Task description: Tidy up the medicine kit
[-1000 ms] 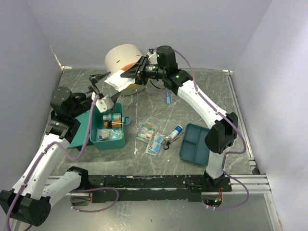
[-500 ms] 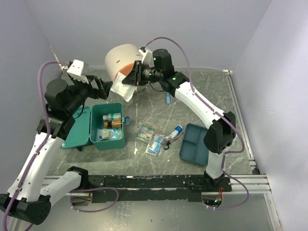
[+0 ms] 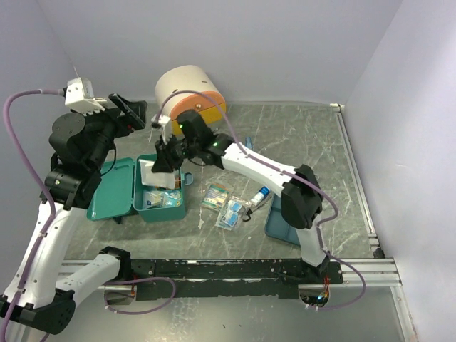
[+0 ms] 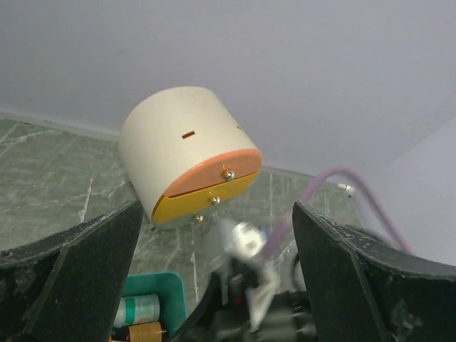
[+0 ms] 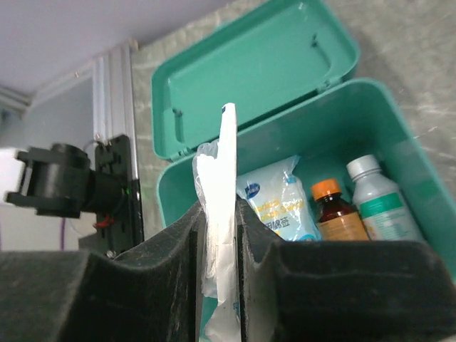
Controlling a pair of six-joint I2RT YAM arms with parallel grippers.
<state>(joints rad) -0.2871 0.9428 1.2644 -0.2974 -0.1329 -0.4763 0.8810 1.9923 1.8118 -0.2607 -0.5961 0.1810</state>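
Top external view:
- medicine kit (image 3: pixel 162 205) – teal box on the table (image 3: pixel 306 135), left of centre, lid (image 3: pixel 112 192) swung flat open to its left.
- right end effector (image 3: pixel 164 158) – reached across, low over the open box.
- left end effector (image 3: pixel 130 112) – high above the kit's far-left side, touching nothing.
- Loose stock to the right of the kit: flat packets (image 3: pixel 224 205), blue-capped vial (image 3: pixel 262 193).
- cream cabinet (image 3: pixel 187 91) at the back.

Left wrist view:
- Both fingers (image 4: pixel 85 274) spread wide, nothing between them.
- Cabinet ahead, a corner of the kit below.

Right wrist view:
- Jaws narrow, pinched on a thin white packet (image 5: pixel 219 214) held on edge above the box.
- Contents already in the box: blue-and-white pouch (image 5: pixel 281 199), amber bottle (image 5: pixel 335 212), white bottle (image 5: pixel 377 194).

Handling note, as a judgement: the step is setting the packet into the kit.
- The free room looks to be on the pouch's side, away from the bottles – aim there.
- Bring the packet's lower edge below the rim before letting go, so it drops inside rather than catching the wall.
- Open the jaws only a little.
- Lift straight up clear of the bottles.
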